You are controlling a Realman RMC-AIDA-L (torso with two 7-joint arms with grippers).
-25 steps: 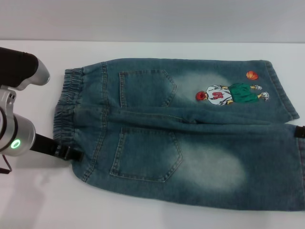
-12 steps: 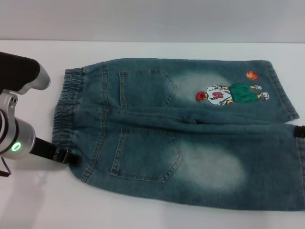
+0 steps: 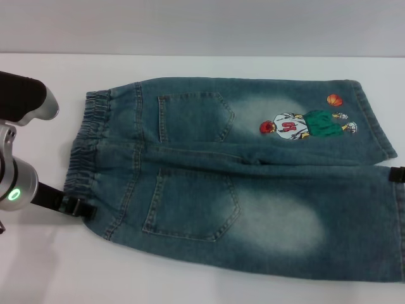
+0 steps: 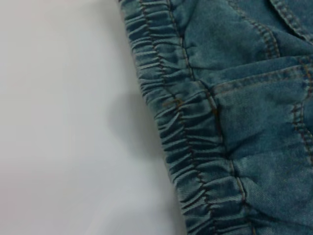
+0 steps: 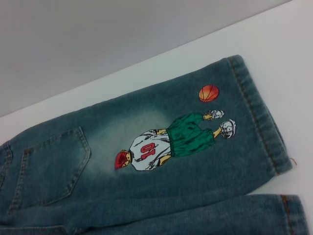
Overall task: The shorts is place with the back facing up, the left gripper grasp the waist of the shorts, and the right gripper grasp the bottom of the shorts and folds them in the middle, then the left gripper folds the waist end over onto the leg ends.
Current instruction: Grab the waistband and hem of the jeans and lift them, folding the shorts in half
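Observation:
The blue denim shorts (image 3: 240, 177) lie flat on the white table, back pockets up, waist to the left and leg ends to the right. A basketball-player print (image 3: 307, 124) marks the far leg. My left gripper (image 3: 85, 208) is at the near corner of the elastic waist (image 3: 85, 149), open. The left wrist view shows only the gathered waistband (image 4: 190, 147), no fingers. My right gripper (image 3: 397, 174) shows as a black tip at the picture's right edge, at the near leg's end. The right wrist view looks down on the far leg (image 5: 161, 147).
The white table (image 3: 50, 266) runs bare along the near-left side and behind the shorts up to the grey wall. My left arm's silver and black body (image 3: 16, 145) stands left of the waist.
My left arm has moved left, and the near waist corner and near pocket slid a little left with it. The right gripper's tip has stayed put.

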